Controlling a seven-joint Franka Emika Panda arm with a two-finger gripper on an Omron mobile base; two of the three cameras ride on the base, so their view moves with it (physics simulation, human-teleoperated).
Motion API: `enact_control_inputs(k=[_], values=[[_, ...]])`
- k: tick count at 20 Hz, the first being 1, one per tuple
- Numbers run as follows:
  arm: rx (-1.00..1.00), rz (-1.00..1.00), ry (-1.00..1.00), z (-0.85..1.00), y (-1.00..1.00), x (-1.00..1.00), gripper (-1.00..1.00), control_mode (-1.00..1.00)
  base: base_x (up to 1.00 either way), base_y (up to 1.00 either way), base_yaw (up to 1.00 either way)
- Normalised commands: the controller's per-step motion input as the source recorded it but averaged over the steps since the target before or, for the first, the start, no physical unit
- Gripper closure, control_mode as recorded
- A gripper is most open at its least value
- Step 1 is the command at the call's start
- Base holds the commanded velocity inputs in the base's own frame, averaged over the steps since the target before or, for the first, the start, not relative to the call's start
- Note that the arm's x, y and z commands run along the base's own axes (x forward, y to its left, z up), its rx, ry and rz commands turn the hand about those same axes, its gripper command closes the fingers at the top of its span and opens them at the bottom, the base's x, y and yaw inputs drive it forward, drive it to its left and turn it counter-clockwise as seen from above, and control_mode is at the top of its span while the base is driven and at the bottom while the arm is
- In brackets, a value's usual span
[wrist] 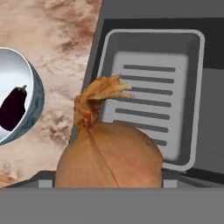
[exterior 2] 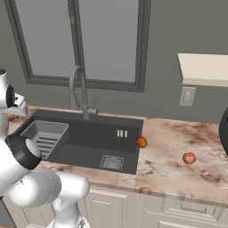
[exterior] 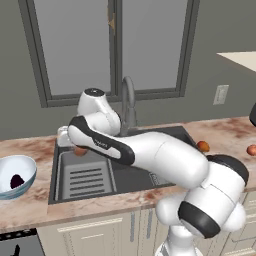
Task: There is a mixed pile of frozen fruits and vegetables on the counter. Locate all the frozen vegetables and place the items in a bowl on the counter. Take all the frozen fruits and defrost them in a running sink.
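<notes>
The hand (exterior: 80, 149) grasps a brown onion (wrist: 109, 155) above the sink's (exterior: 145, 177) left end, over the ribbed tray (wrist: 148, 96); the bowl (exterior: 26, 167) with the dark purple lump (exterior: 16, 181) sits left on the counter (exterior: 227, 132)

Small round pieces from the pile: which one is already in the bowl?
The dark purple eggplant-shaped lump lies inside the glossy pale blue-white bowl. The brown onion is at the gripper; the orange ball and reddish ball sit on the counter.
</notes>
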Motion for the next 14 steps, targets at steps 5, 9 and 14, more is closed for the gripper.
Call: enact_control_inputs(k=[5,9,14], values=[[0.0,0.13,0.04,0.02,0.86,0.01,1.0,-1.0,0.0,0.0,0.0],[-0.03,0.1,0.08,0.0,0.94,0.06,1.0,-1.0,0.0,0.0,0.0],[-0.06,0.07,0.06,-0.08,0.83,0.18,1.0,-1.0,0.0,0.0,0.0]])
